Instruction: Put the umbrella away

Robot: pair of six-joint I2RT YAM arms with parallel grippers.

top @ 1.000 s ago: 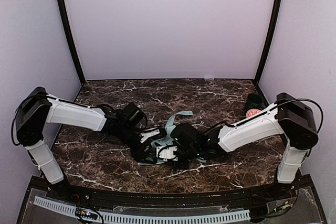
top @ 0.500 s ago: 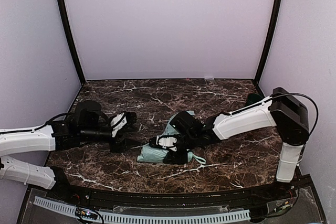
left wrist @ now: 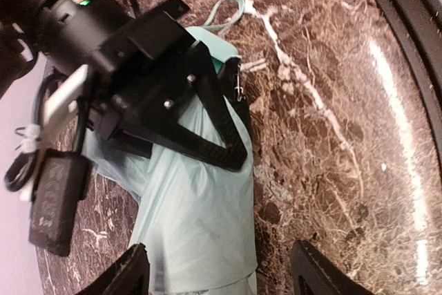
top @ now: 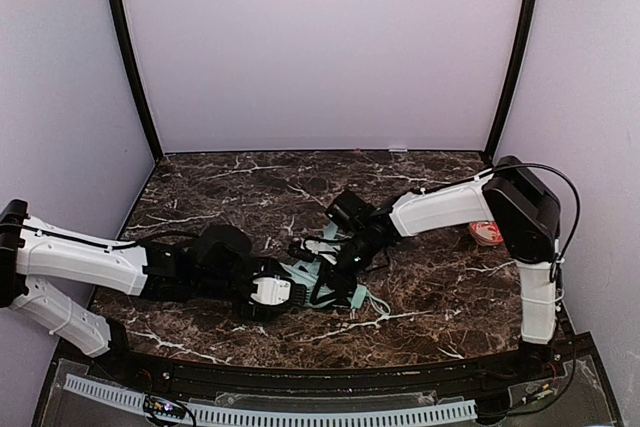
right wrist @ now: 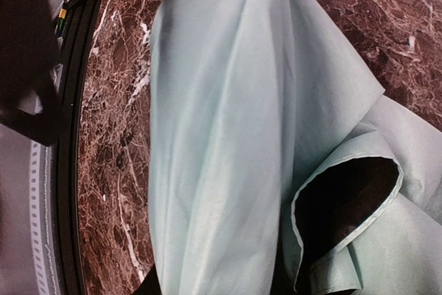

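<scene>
The umbrella [top: 352,292] lies folded but loose on the marble table, with pale mint fabric and a black underside [right wrist: 338,212]. Its thin cord [left wrist: 224,12] trails off the near-right end. My left gripper [top: 272,292] is low at the umbrella's near-left end. In the left wrist view it [left wrist: 224,278] is open, with the fabric [left wrist: 200,226] between its fingertips. My right gripper [top: 318,252] reaches in from the right. It [left wrist: 138,177] is open, one finger [left wrist: 210,129] lying across the fabric and the other pad [left wrist: 52,198] beside it. Mint fabric [right wrist: 221,136] fills the right wrist view.
An orange-and-white bowl [top: 487,232] sits at the right, partly behind the right arm. The black front rim [top: 320,372] runs along the table's near edge, close to the left gripper [left wrist: 407,32]. Lilac walls close in the back and sides.
My left arm has swung back in from the left, down to the umbrella's near-left end. My right arm has stretched further left and back, and the umbrella has shifted slightly.
</scene>
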